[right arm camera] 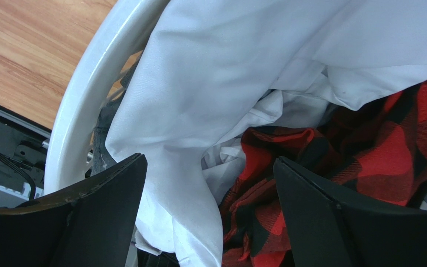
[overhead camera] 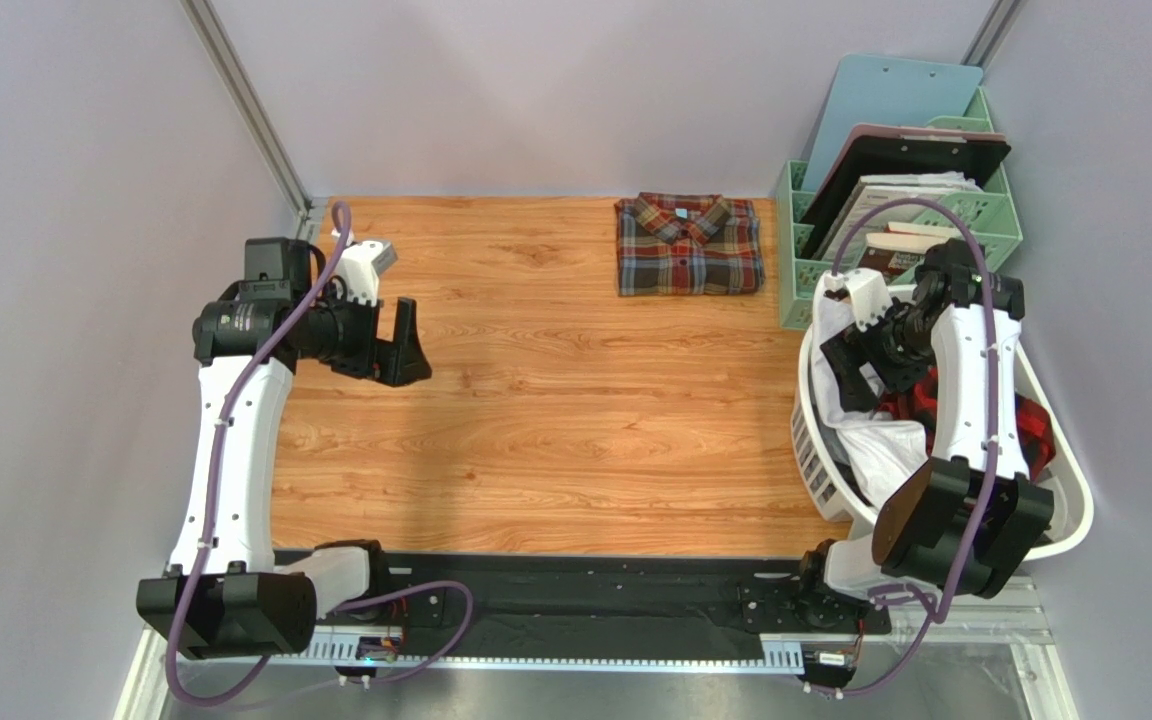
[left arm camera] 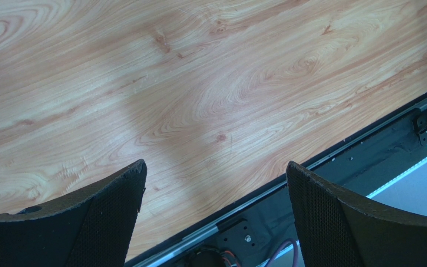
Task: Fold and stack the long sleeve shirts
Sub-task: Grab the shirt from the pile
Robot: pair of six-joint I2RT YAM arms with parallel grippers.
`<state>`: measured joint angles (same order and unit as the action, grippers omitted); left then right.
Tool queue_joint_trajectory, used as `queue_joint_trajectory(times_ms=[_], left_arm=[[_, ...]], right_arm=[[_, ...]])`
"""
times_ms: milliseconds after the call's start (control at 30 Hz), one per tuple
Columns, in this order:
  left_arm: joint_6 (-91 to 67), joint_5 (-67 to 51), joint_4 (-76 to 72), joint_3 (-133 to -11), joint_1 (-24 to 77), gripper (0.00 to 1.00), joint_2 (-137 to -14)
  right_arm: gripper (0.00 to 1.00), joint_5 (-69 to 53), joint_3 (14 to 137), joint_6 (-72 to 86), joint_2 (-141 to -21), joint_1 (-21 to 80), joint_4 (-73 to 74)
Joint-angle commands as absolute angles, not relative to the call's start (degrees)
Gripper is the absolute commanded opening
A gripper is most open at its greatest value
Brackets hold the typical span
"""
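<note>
**Reference point:** the white laundry basket (overhead camera: 805, 435), at the right-hand edge of the surface (overhead camera: 537, 435).

**Right claw (right arm camera: 210, 167):** it sits inside the basket's mouth, directly over the white shirt (right arm camera: 199, 83). The jaws stand wide apart with cloth showing between and below them. Nothing is gripped.

**White shirt:** it lies crumpled in the basket, bunched against the rim nearest the surface. It partly covers a red and black garment (right arm camera: 377, 156) that fills the basket's outer side. No true long axis can be read. In the wrist view, the main ridge of white cloth runs aslant from the basket's interior towards that rim and passes between the jaws.

**Plaid shirt (overhead camera: 687, 245):** it is already folded, collar uppermost, and lies flat on the surface. It is beyond the basket's far rim and off to its left, clear of the basket.

**Left claw (overhead camera: 402, 345):** it is well apart from the basket, across the surface. The jaws are fully spread and empty, with only bare wood beneath.

**Assessment:** the step in hand appears to be lifting the white shirt out for folding. The right arm is much the nearer. The cloth lies straight below its claw, so the move calls for descent and closure rather than sideways travel.

**Risk:** the red and black garment lies under one finger and could be pinched along with the white cloth.
</note>
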<state>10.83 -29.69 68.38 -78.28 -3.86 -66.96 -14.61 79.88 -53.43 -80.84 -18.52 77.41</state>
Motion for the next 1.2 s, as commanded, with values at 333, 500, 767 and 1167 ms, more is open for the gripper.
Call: queue_joint_trajectory(times_ms=[333, 500, 767, 1167], left_arm=[[12.75, -30.58, 68.82, -77.78, -3.96, 0.99, -65.04], [12.13, -31.55, 67.94, -76.64, -3.96, 0.99, -65.13], [11.86, -31.47, 67.15, -76.46, -3.96, 0.99, -64.69], [11.78, -30.76, 66.18, -80.76, -4.04, 0.99, -67.41]], right_arm=[[0.98, -12.93, 66.54, -58.18, -75.06, -18.72, 93.61], [0.88, -10.99, 66.36, -58.1, -75.06, -18.81, 92.38], [0.25, -10.81, 78.89, -57.92, -77.43, -21.0, 94.74], [0.0, -24.34, 100.79, -48.1, -74.18, -21.62, 93.78]])
